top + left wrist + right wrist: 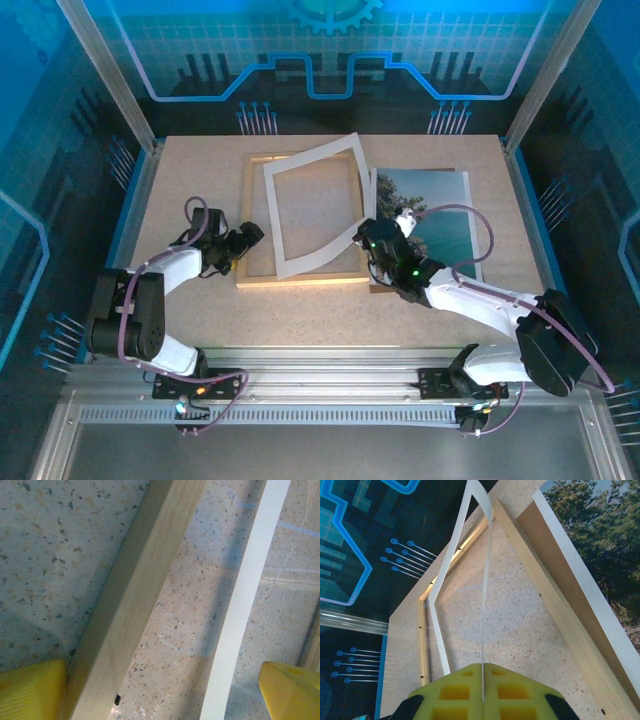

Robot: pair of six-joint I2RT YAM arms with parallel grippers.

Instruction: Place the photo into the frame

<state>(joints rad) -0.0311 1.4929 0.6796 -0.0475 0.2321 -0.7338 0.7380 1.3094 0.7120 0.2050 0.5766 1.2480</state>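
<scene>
The light-wood frame (300,279) lies flat, the coastal photo (425,215) flat just beside its right edge.

The frame (135,605) is seen to be of pale wood, matt, with a fine straight grain. The white mat (245,605) is shown as thin, smooth, matt card. A smooth, speckled, stone-like finish is presented by the table top (45,555). The backing board (555,565) is seen as dull brown card, the photo (430,215) as printed paper. Fine ridges are borne by the yellow fingertips (30,692) of the left gripper (162,695)
</scene>
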